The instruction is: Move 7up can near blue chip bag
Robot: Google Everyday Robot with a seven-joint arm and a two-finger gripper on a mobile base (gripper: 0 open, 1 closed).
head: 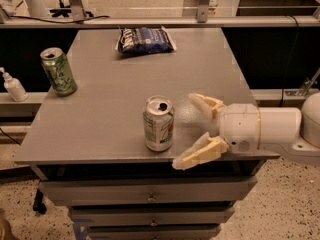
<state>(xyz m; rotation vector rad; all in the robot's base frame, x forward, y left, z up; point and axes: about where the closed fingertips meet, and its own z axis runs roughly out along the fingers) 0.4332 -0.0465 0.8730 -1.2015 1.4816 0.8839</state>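
The 7up can (158, 123), silver-white with green lettering and an opened silver top, stands upright near the front edge of the grey table (115, 94). The blue chip bag (145, 39) lies flat at the table's far edge, well behind the can. My gripper (186, 131) comes in from the right at the table's front right, its two cream fingers spread wide and pointing left at the can. One finger (205, 104) is off to the can's right, the other (197, 155) is at the front edge. The gripper is empty and just short of the can.
An all-green patterned can (58, 70) stands at the table's left edge. A white pump bottle (13, 85) sits on a lower shelf to the left. Drawers (150, 196) lie below the table front. A rail and chair legs run behind the table.
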